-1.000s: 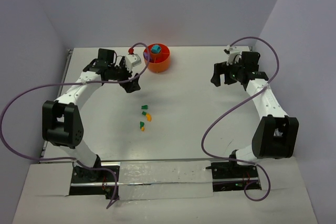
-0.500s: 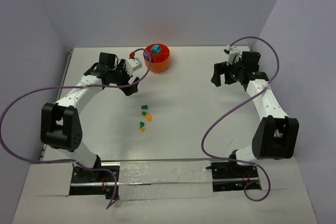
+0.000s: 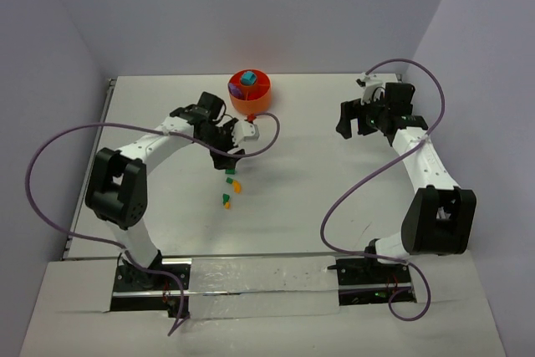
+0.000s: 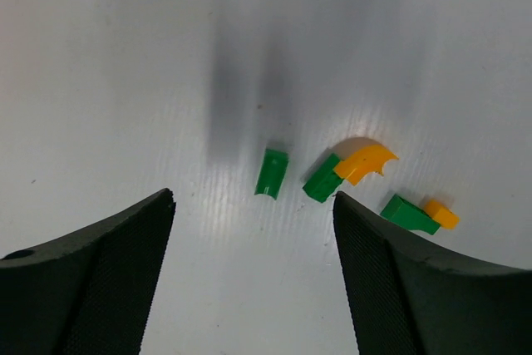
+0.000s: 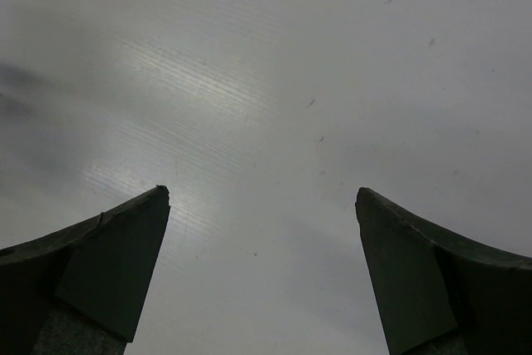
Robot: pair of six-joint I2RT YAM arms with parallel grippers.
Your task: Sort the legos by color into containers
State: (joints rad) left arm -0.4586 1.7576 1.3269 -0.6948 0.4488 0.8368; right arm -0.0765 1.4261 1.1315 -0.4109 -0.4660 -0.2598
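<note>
The round orange tub (image 3: 251, 102) stands at the back middle, with a teal brick (image 3: 247, 79) in it. Several loose green and orange-yellow legos (image 3: 231, 181) lie on the table in front of it. My left gripper (image 3: 227, 154) is open and empty, just behind and above them. In the left wrist view it (image 4: 253, 197) frames a single green brick (image 4: 272, 173). To the right lie a green brick joined to an orange piece (image 4: 364, 161) and another green-and-orange pair (image 4: 413, 214). My right gripper (image 3: 355, 120) is open and empty over bare table (image 5: 262, 191).
The white table (image 3: 318, 181) is walled by lilac panels at the back and sides. A purple cable (image 3: 267, 135) loops from the left wrist beside the tub. The right arm's cable hangs over the right middle.
My left gripper has swung from beside the tub's left toward the near right, and now sits over the loose legos. The right arm has not moved.
</note>
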